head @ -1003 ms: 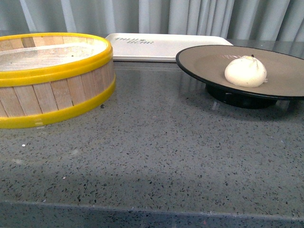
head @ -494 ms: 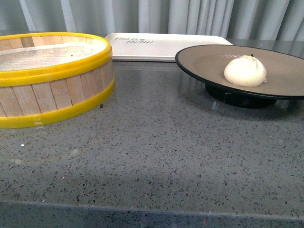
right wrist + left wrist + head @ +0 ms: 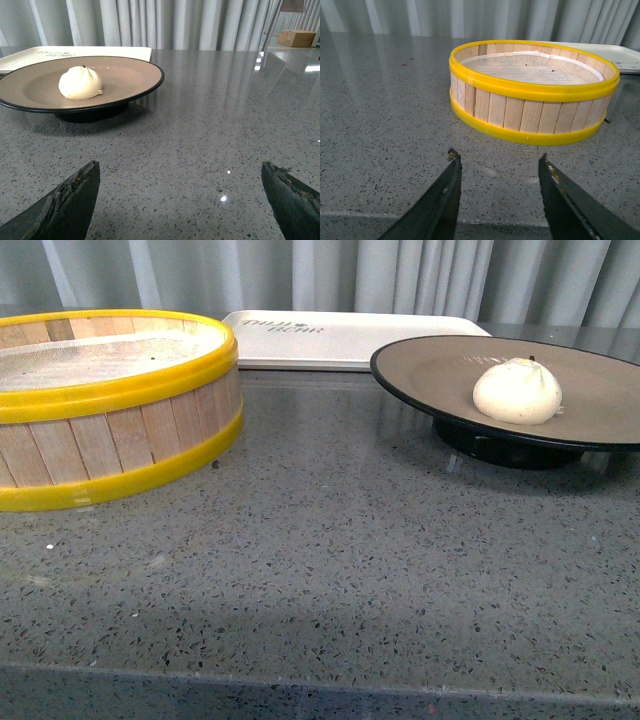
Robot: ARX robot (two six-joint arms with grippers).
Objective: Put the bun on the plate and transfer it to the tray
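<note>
Front view matches the earlier frames: bun, plate, tray and basket sit in the same spots and nothing has visibly shifted. No arm shows in the front view then or now.

The plate (image 3: 430, 370) stands on its black foot on the right side of the grey speckled surface (image 3: 330, 570). The bun (image 3: 517, 391) lies inside it on the tan part, at about the plate's middle, pinched top up, and touches nothing else. In the right wrist view the bun (image 3: 80, 83) sits on the plate (image 3: 130, 75) near its centre.

The tray (image 3: 350, 340) lies flat at the far side of the surface, behind the gap between basket and plate, with dark lettering at its left end. The plate rim overlaps the tray's right corner in the front view; cannot tell whether they touch.

A round wooden basket (image 3: 110, 445) with yellow bands stands on the left, well apart from the plate. Inside it a pale mesh liner (image 3: 530, 67) with a few dark specks shows.

The left fingers (image 3: 445, 200) are spread apart with nothing between them, low over the surface on the near side of the basket (image 3: 530, 112) and not touching it. The right fingers (image 3: 70, 200) are spread wide apart, holding nothing, low over the bare surface on the near side of the plate, clear of it. A grey curtain (image 3: 400, 280) hangs behind everything.
</note>
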